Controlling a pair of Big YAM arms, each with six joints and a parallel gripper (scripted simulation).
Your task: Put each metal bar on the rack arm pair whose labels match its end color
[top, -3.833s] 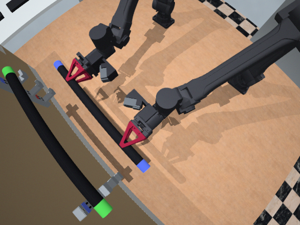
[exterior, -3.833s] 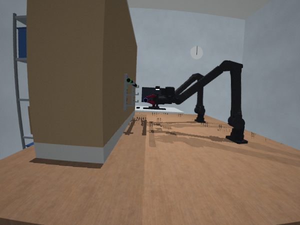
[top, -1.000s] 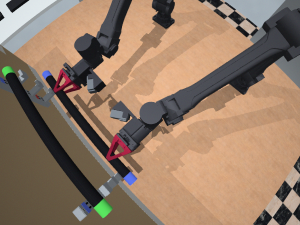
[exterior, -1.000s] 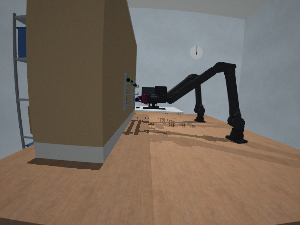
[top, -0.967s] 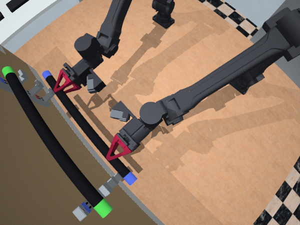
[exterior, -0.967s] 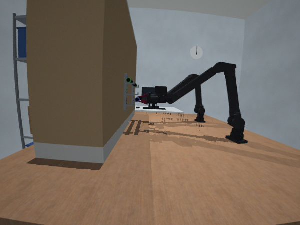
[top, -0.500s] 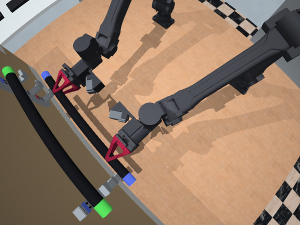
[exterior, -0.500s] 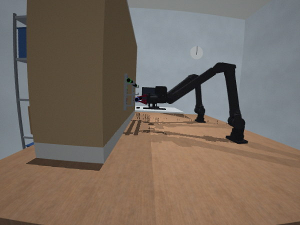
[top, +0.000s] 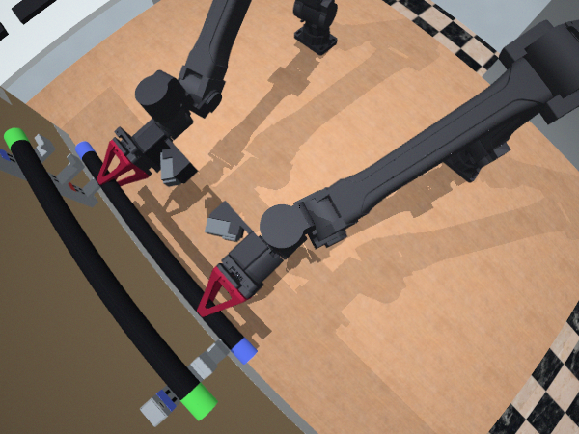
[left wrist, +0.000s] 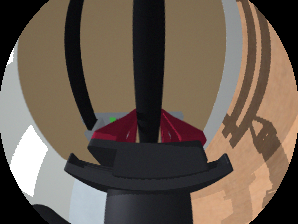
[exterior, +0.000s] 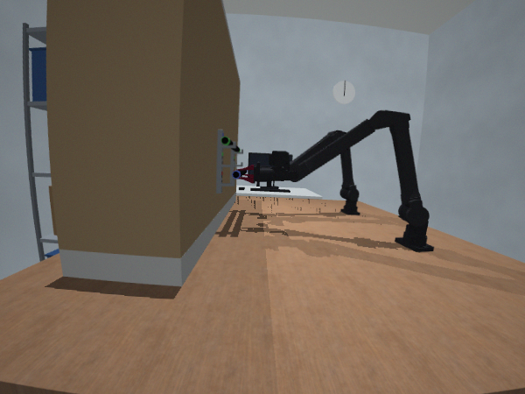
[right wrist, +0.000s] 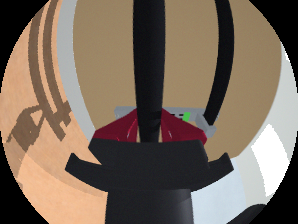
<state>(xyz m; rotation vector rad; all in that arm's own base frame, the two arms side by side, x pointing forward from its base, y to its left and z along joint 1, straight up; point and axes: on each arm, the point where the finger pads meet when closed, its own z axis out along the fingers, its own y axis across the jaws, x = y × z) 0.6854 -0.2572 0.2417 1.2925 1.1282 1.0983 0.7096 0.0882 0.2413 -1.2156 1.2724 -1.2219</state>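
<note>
Two bars were recorded, both long, round and matt black over the shaft, with painted end caps. The blue-ended bar (top: 159,246) (exterior: 236,174) (left wrist: 149,60) (right wrist: 149,60) was out in front of the wall rack (top: 87,199) (exterior: 220,162) (left wrist: 172,115) (right wrist: 122,110), low, near the height of the rack's bottom arms; contact with those arms could not be told. Its long axis ran lengthwise across the front of the rack, roughly parallel to the wall, and looked about level; one blue cap pointed out past the rack's left side, the other past its right. Left gripper (top: 202,313) (exterior: 242,173) (left wrist: 149,112): red fingers partly open, closed onto the black shaft inboard of the left cap. Right gripper (top: 100,183) (right wrist: 149,112): same partial opening, likewise clamped on the shaft, inboard of the right cap. The green-ended bar (top: 96,265) (exterior: 226,140) (left wrist: 73,50) (right wrist: 226,50) lay on the rack's top pair of arms, higher than the held bar and closer to the wall, its axis about parallel to that bar; bright green caps showed at both ends. A blue label (top: 166,400) sat on the rack by its left cap, so cap and label colors did not match. A green label (left wrist: 113,119) (right wrist: 186,117) was seen lower on the rack, and a red label (top: 73,187) below that.

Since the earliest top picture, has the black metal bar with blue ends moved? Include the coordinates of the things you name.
Yes. In the top view, the blue-ended bar (top: 158,251) (exterior: 236,174) (left wrist: 149,60) (right wrist: 149,60) has shifted toward the fixed tan wall (top: 72,338) (exterior: 118,131) (left wrist: 110,60) (right wrist: 190,60).
</note>
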